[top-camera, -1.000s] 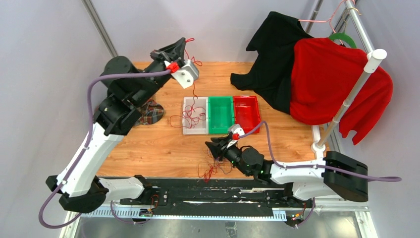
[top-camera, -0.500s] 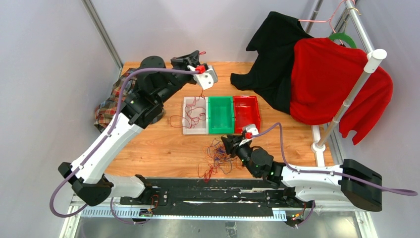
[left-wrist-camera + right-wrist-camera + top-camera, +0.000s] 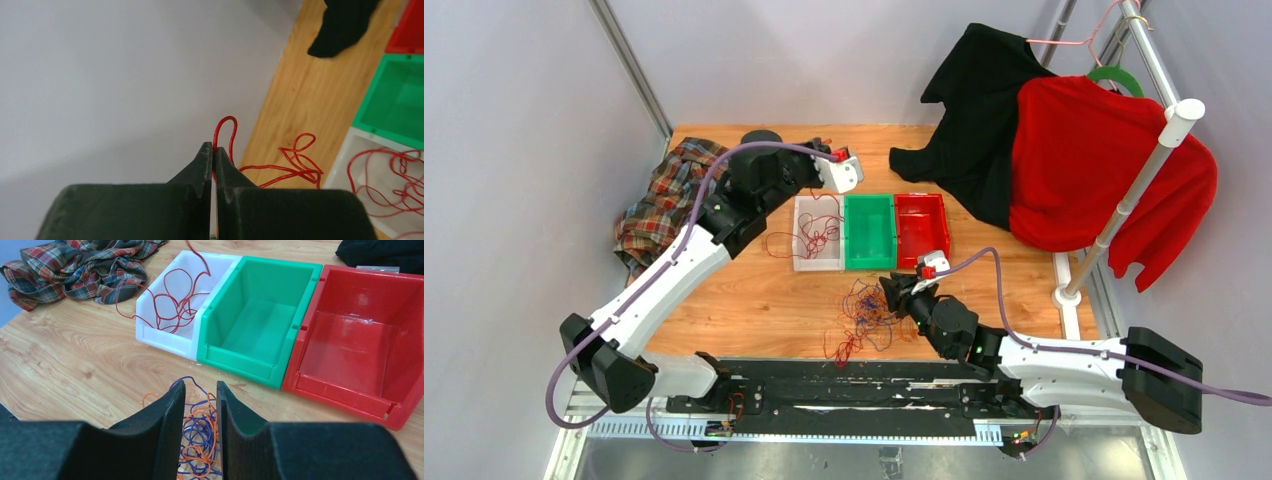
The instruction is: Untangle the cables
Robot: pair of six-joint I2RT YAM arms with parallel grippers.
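Observation:
My left gripper [image 3: 214, 149] is shut on a thin red cable [image 3: 226, 120], held up at the back of the table [image 3: 826, 152]. The cable's loops hang down into the white bin [image 3: 802, 262], where more red cable [image 3: 818, 236] lies piled. A tangle of purple and orange cables [image 3: 864, 308] rests on the wood, with a red strand [image 3: 844, 346] trailing toward the front edge. My right gripper [image 3: 201, 388] hovers low over that tangle [image 3: 200, 436]. Its jaws stand apart, with the strands showing in the gap.
A green bin [image 3: 869, 232] and a red bin [image 3: 922, 228] stand right of the white one. A plaid cloth [image 3: 662, 198] lies at the left edge. Black [image 3: 969, 110] and red [image 3: 1094, 170] garments hang on a rack [image 3: 1124, 200] at the right.
My left arm swung right and down over the white bin with the red cable, uncovering the plaid cloth. My right gripper shifted right over the purple tangle, and its jaws narrowed slightly.

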